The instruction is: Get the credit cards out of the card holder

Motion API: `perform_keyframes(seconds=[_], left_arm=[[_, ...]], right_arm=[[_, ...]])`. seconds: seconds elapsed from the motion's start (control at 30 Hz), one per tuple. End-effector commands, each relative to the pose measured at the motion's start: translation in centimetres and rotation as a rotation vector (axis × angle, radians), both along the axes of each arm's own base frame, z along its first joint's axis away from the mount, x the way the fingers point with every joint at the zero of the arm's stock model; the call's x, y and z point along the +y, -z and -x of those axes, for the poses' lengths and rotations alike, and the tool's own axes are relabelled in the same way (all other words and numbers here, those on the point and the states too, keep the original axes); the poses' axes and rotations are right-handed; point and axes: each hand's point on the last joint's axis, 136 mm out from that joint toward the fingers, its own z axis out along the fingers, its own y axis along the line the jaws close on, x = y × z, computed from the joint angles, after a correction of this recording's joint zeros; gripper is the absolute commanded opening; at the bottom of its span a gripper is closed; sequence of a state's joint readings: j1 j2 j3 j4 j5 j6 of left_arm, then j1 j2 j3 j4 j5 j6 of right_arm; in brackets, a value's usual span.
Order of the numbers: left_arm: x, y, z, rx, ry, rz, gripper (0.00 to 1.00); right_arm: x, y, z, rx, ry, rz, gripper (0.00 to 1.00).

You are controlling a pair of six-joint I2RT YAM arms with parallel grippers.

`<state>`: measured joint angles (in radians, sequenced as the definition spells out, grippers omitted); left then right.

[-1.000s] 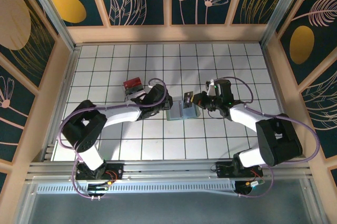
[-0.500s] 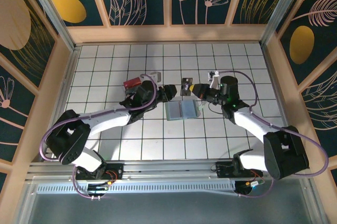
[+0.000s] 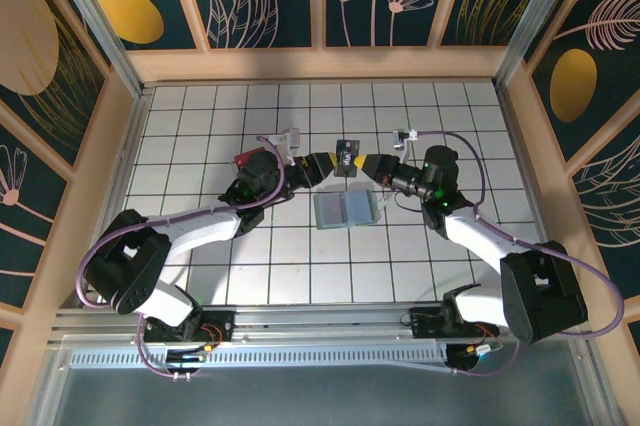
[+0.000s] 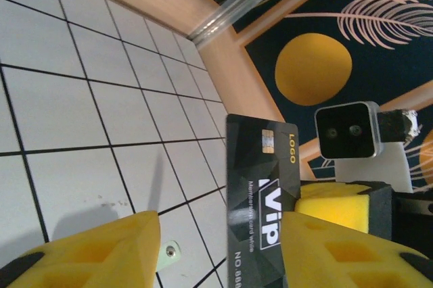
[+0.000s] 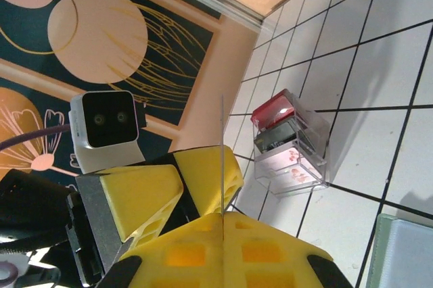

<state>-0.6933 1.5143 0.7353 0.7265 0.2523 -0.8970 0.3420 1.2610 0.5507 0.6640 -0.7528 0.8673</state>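
A black credit card point(image 3: 346, 158) printed "VIP" point(image 4: 260, 193) hangs in the air between both grippers. My right gripper point(image 3: 372, 164) is shut on it, and in the right wrist view the card point(image 5: 222, 153) stands edge-on out of the closed jaws point(image 5: 222, 217). My left gripper point(image 3: 318, 163) faces it from the left, open point(image 4: 220, 234), with its yellow fingers point(image 4: 101, 251) on either side of the card. A clear gap shows on the card's left. The pale blue-grey card holder point(image 3: 346, 209) lies open and flat on the table just in front of the grippers, its edge point(image 5: 406, 254) in the right wrist view.
A clear box with red and white contents point(image 5: 287, 142) stands on the tiles behind the left arm point(image 3: 252, 160). Wooden walls point(image 3: 320, 64) close in the white tiled table on three sides.
Both grippers have risen and moved back from the card holder. The right one carried the black card up; the left one swung in beside it with wider jaws.
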Motion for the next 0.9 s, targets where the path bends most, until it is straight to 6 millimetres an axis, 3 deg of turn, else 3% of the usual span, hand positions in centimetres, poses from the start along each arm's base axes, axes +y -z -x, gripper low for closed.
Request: perform_keyframes(seconds=[0.0,0.2,0.57,0.67,0.73,0.87], left_arm=[[-1.1,-2.4,0.0,-0.059,0.059,0.067,0.48],[-1.9,-2.8,0.1,-0.064,0.098,0.095,0.38],[-1.3,-2.4,-0.2,-0.092,0.069,-0.006,0.00],[-0.5,-2.1,-0.8,-0.120,0.032,-0.127,0.00],[0.5,-1.9,-1.3,-0.147,-0.007,-0.218,0.00],[3.1,-1.7,-2.0,-0.206,-0.083,-0.393,0.00]], right_arm=[[0.8,-1.9,0.8,-0.062,-0.052,-0.032,0.00],[1.6,-2.0,1.1,-0.071,-0.083,-0.027,0.00],[1.8,-0.8,0.7,-0.050,-0.072,0.019,0.02],[1.3,0.0,0.1,-0.036,-0.021,0.082,0.30],[0.7,0.5,-0.3,-0.029,0.022,0.129,0.41],[-0.6,1.2,-0.9,-0.024,0.097,0.219,0.52]])
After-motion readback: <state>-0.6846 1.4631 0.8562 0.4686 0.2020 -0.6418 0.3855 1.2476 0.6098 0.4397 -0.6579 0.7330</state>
